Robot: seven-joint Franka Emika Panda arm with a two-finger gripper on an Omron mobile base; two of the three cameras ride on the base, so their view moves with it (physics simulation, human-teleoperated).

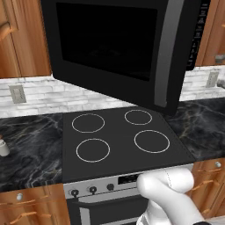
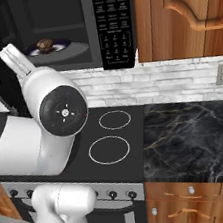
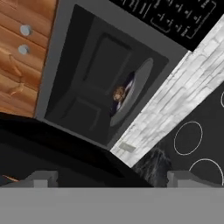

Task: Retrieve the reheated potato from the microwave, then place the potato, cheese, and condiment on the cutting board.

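one small lumpy brown potato [image 2: 45, 45], mottled dark and tan, sits on a plate [image 2: 66, 47] inside the black microwave [image 2: 71, 28], whose door [image 1: 110, 48] hangs swung open. claw [image 3: 112, 177] stands wide apart, holding nothing, short of the cavity.

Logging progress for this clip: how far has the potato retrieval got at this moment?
Done: the microwave door stands swung open. In hand: nothing; the gripper is open and empty, looking into the cavity at the potato, which sits on its plate inside. Left: grasping the potato, then setting it, the cheese and the condiment on the cutting board.
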